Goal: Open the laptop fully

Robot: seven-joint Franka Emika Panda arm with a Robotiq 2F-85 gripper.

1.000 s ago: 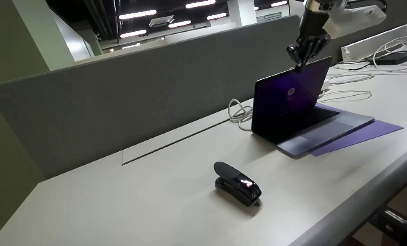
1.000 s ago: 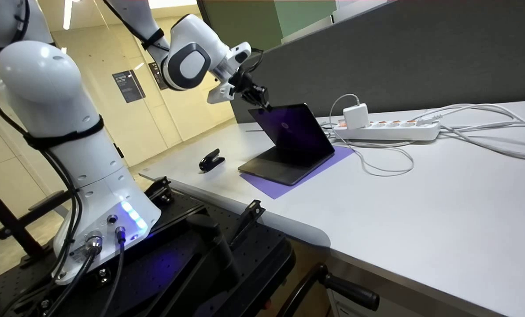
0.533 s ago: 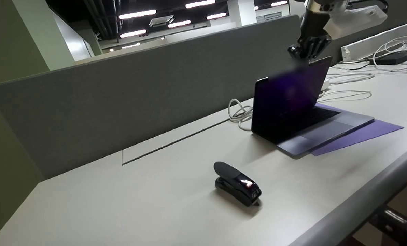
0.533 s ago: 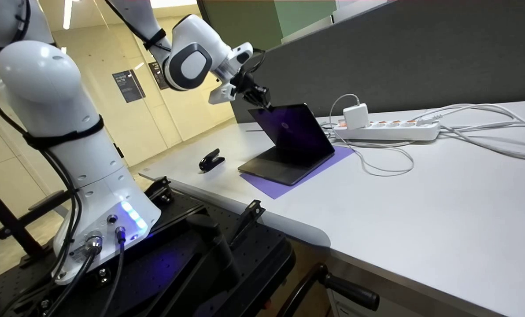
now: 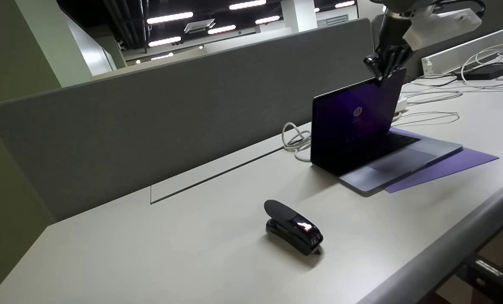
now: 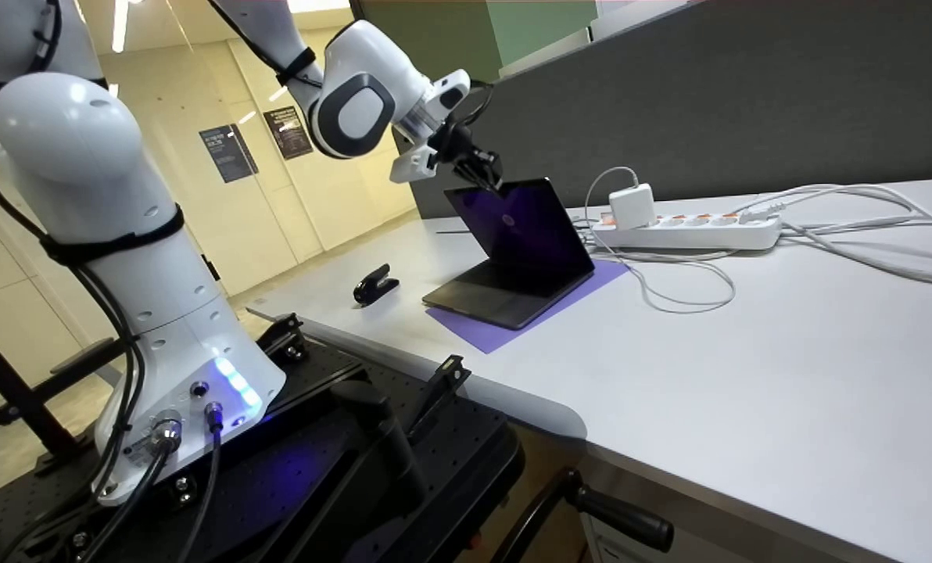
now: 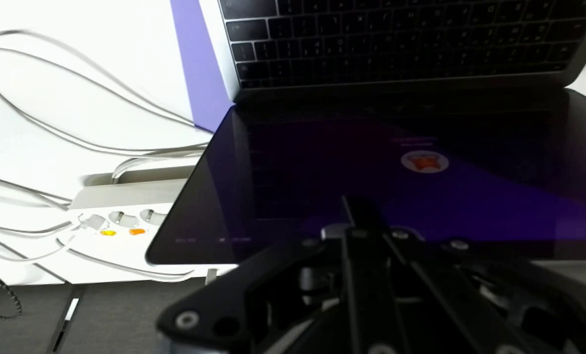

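Note:
The laptop [image 5: 357,137] stands on the table with its keyboard deck flat and its dark purple screen raised and leaning back. It also shows in an exterior view [image 6: 517,242] and in the wrist view [image 7: 303,167]. My gripper [image 5: 381,81] is shut and empty. In both exterior views its fingertips [image 6: 497,188] are at the lid's top edge, on the screen side, and appear to touch it. In the wrist view the closed fingers [image 7: 364,211] overlap the upper screen. The exact contact point is too dark to see.
A black stapler [image 5: 293,228] lies in front of the laptop's side. A purple sheet [image 6: 488,336] lies under the laptop. A white power strip [image 6: 693,232] with an adapter [image 6: 632,208] and loose cables is beside it. A grey partition [image 5: 192,118] runs behind.
My gripper has moved right in both exterior views, most of it in the last half second. The lid has tilted back slightly. The keyboard deck and stapler have stayed put.

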